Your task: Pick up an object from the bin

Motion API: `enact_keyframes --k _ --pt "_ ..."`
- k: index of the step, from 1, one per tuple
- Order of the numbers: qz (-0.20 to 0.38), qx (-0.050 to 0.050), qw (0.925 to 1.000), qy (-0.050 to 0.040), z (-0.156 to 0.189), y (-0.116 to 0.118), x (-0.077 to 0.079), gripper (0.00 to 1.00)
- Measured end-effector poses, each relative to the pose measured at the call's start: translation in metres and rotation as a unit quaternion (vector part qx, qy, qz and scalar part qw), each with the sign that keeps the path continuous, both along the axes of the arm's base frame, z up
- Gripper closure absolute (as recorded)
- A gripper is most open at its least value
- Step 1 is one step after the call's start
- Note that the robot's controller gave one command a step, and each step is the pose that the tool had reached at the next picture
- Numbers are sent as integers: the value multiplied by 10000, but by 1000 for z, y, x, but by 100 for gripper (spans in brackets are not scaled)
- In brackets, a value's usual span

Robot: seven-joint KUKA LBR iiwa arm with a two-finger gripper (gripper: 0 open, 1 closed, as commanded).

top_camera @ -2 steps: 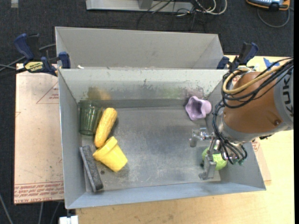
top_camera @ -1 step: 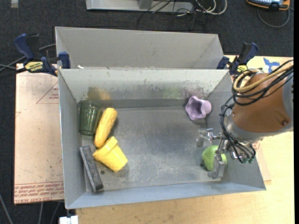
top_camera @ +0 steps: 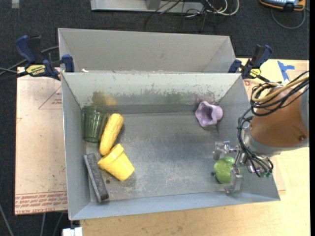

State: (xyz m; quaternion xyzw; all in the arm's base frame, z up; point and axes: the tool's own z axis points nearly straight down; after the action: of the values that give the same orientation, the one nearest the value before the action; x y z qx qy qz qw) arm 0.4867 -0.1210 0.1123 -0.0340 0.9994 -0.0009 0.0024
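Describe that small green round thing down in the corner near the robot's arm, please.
The green thing is small and rounded, apple-like, light green with a smooth, plastic-looking skin. It lies on the bin floor in the near right corner. The gripper is down at it, covering its right side; whether it grips it I cannot tell.
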Motion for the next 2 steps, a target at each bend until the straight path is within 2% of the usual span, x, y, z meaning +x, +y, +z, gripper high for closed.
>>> enact_keyframes --k 1,2 --pt "-416 39 9991 17 -4 -26 4 100" --pt "-415 38 9991 18 -4 -26 4 100"
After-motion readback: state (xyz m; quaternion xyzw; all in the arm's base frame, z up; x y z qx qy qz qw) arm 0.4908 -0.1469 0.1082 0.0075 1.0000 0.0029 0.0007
